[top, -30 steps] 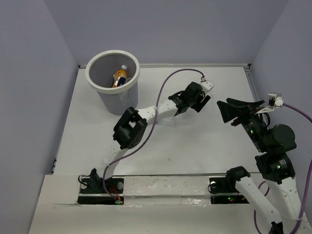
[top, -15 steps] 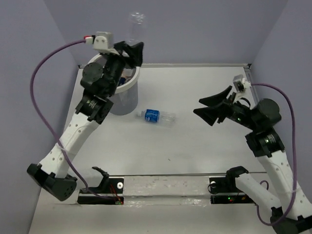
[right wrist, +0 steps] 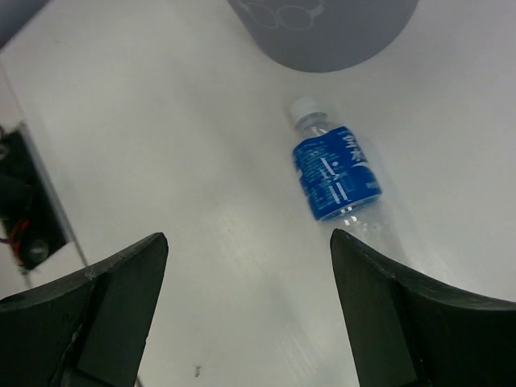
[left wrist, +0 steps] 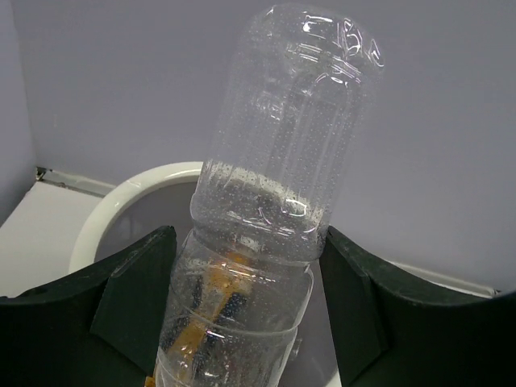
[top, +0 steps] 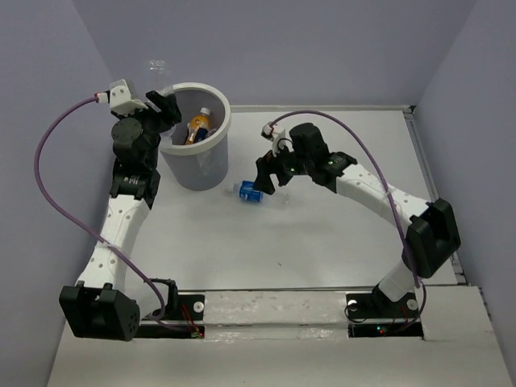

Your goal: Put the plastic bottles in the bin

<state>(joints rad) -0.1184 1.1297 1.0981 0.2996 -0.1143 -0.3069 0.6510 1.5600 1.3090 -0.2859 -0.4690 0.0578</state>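
The bin [top: 226, 121] stands at the back left, with an orange bottle [top: 197, 125] lying inside it. My left gripper [top: 165, 102] sits at the bin's left rim, shut on a clear bottle [left wrist: 282, 193] that points up toward the back wall; the clear bottle [top: 157, 64] is faint from above. Behind it curves the bin's white rim [left wrist: 113, 214]. A blue-labelled bottle [top: 256, 193] lies on the table just right of the bin. My right gripper [top: 268, 177] hovers over it, open and holding nothing. In the right wrist view the blue-labelled bottle [right wrist: 334, 173] lies ahead of the gripper [right wrist: 250, 310], close to the bin's wall [right wrist: 322, 32].
Walls close in at the back and on both sides, with the back wall just behind the bin. The left arm's purple cable [top: 48, 177] loops out to the left. The arms' base strip [top: 274, 310] runs along the near edge, and its wiring [right wrist: 24, 226] lies left of the right gripper.
The left gripper has come up and to the left with the clear bottle, to the bin's rim. The right arm has swung from the right side over the blue-labelled bottle, its jaws opening wider.
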